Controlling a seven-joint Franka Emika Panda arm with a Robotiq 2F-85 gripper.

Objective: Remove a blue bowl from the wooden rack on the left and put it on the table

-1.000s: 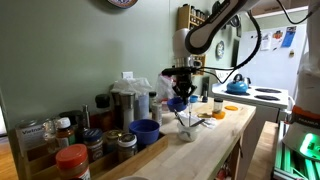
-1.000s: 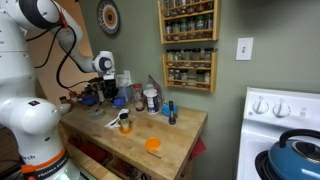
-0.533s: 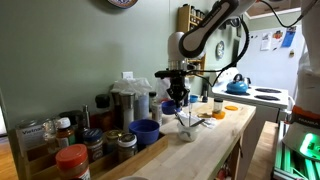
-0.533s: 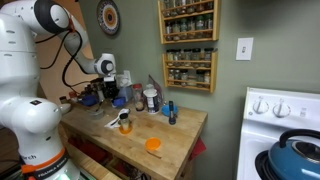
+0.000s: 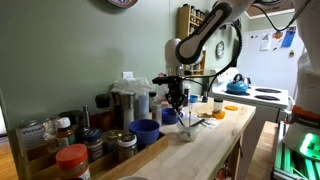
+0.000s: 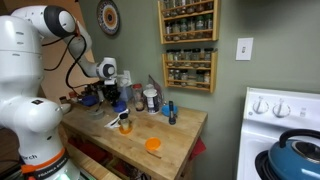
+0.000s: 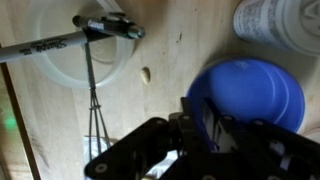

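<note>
My gripper (image 7: pixel 200 128) is opening at the rim of a royal-blue bowl (image 7: pixel 245 92), seen from above in the wrist view. In an exterior view the gripper (image 5: pixel 175 100) is letting go of this bowl (image 5: pixel 171 116) on the pale wooden table (image 5: pixel 215 135), past the end of the wooden rack (image 5: pixel 105 158). A second blue bowl (image 5: pixel 144 131) sits in the rack among jars. In the other exterior view the gripper (image 6: pixel 113 96) hangs over the far end of the table (image 6: pixel 150 128).
A whisk stands in a white tub on the table beside the bowl being released, with a white container (image 7: pixel 282 25) close by. Jars fill the rack (image 5: pixel 72 158). A spice shelf (image 6: pixel 190 45), an orange item (image 6: pixel 152 145) and a stove with a blue kettle (image 6: pixel 297 150) are also in view.
The arm has moved along the table toward the rack end with the blue bowl in its jaws and has lowered it a little. The bowl in the rack has not moved.
</note>
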